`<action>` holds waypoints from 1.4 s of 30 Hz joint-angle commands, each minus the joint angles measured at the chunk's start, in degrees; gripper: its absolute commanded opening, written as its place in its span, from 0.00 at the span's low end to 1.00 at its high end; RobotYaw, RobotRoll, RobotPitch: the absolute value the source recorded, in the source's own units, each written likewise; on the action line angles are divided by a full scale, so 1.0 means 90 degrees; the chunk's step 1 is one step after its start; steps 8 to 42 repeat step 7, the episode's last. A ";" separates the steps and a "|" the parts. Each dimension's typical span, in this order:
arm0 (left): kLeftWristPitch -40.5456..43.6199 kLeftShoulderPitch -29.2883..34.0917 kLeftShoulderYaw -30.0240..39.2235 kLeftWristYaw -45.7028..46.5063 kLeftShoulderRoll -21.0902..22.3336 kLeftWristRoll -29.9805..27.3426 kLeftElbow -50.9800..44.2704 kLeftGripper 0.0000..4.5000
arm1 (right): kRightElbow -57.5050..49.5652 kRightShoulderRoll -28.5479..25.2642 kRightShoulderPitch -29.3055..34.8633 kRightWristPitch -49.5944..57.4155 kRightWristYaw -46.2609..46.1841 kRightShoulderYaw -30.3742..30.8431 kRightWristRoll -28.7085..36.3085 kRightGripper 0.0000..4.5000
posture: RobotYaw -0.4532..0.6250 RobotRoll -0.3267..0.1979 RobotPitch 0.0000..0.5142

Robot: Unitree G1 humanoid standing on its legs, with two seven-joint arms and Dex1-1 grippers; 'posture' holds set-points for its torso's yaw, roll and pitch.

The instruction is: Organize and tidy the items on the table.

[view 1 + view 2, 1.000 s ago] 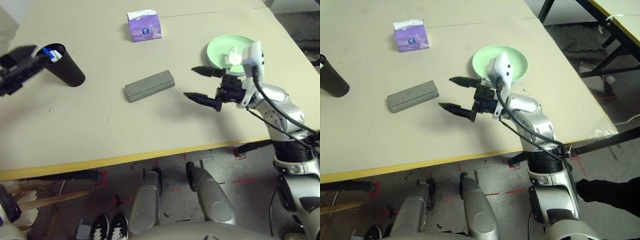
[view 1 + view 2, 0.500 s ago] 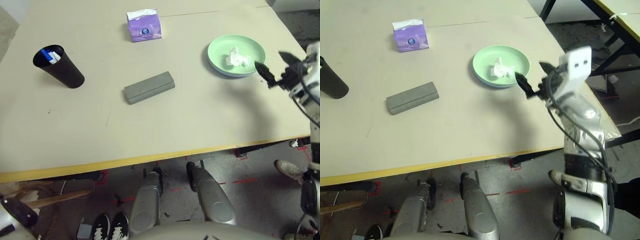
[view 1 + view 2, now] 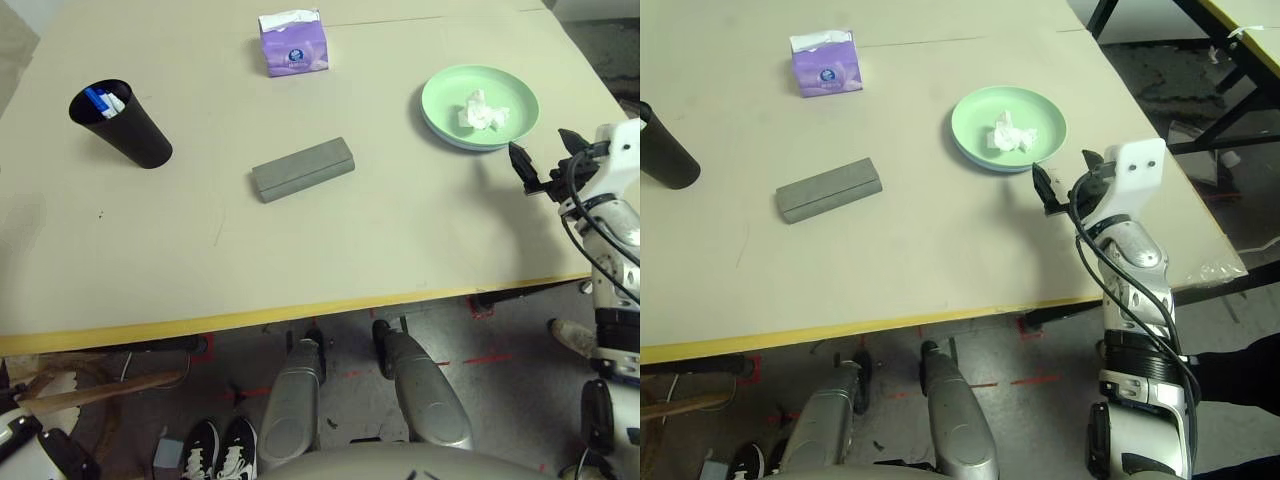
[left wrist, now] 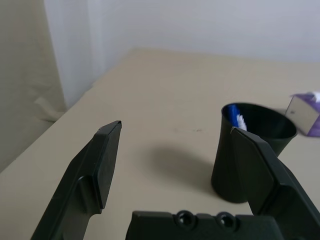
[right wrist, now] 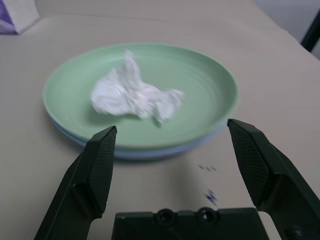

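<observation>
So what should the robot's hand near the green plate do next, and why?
Probably ease the right end effector forward over the green plate toward the crumpled tissue. Its fingers are open and empty, aimed at the plate, and the tissue lies loose in the middle, so it looks like the nearest thing left to tidy.

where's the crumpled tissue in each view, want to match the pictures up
Left eye view: crumpled tissue at upper right, lying in the green plate.
Right eye view: right of centre near the top, in the same plate.
Left wrist view: not in it; only the black cup and a corner of the purple tissue pack.
Right wrist view: centre, beyond the open right gripper.
Shared landmark: the purple tissue pack, seen in all four views.
</observation>
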 commanded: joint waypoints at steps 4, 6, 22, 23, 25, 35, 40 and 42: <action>0.0065 0.0435 0.0347 -0.0011 0.0041 -0.0183 -0.0269 0.99 | -0.0438 0.0103 0.0160 0.0185 -0.0044 0.0106 0.0054 1.00 | 0.42 0.62 0.74; 0.0044 0.0392 0.0274 -0.0025 0.0038 -0.0210 -0.0290 0.99 | -0.0539 0.0131 0.0190 0.0229 -0.0074 0.0137 0.0051 1.00 | 0.42 0.62 0.73; 0.0029 0.0368 0.0226 -0.0048 0.0036 -0.0213 -0.0306 0.99 | -0.0593 0.0147 0.0209 0.0259 -0.0101 0.0138 0.0068 1.00 | 0.42 0.62 0.73; 0.0029 0.0368 0.0226 -0.0048 0.0036 -0.0213 -0.0306 0.99 | -0.0593 0.0147 0.0209 0.0259 -0.0101 0.0138 0.0068 1.00 | 0.42 0.62 0.73; 0.0029 0.0368 0.0226 -0.0048 0.0036 -0.0213 -0.0306 0.99 | -0.0593 0.0147 0.0209 0.0259 -0.0101 0.0138 0.0068 1.00 | 0.42 0.62 0.73; 0.0029 0.0368 0.0226 -0.0048 0.0036 -0.0213 -0.0306 0.99 | -0.0593 0.0147 0.0209 0.0259 -0.0101 0.0138 0.0068 1.00 | 0.42 0.62 0.73; 0.0029 0.0368 0.0226 -0.0048 0.0036 -0.0213 -0.0306 0.99 | -0.0593 0.0147 0.0209 0.0259 -0.0101 0.0138 0.0068 1.00 | 0.42 0.62 0.73; 0.0029 0.0368 0.0226 -0.0048 0.0036 -0.0213 -0.0306 0.99 | -0.0593 0.0147 0.0209 0.0259 -0.0101 0.0138 0.0068 1.00 | 0.42 0.62 0.73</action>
